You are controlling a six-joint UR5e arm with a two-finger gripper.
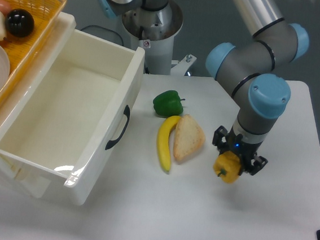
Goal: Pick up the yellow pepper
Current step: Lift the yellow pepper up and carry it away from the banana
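The yellow pepper (227, 168), small, glossy and yellow-orange, hangs in my gripper (235, 155), which is shut on it from above. It sits to the right of the bread slice, apparently lifted a little off the white table (275, 222). The black fingers (219, 138) flank the pepper's top; the blue-and-grey wrist stands directly over it.
A bread slice (188, 137), a banana (165, 142) and a green pepper (168, 103) lie left of my gripper. An open white drawer (70, 111) fills the left side, with an orange basket (29, 11) of items behind it. The arm's base (152, 23) stands at the back.
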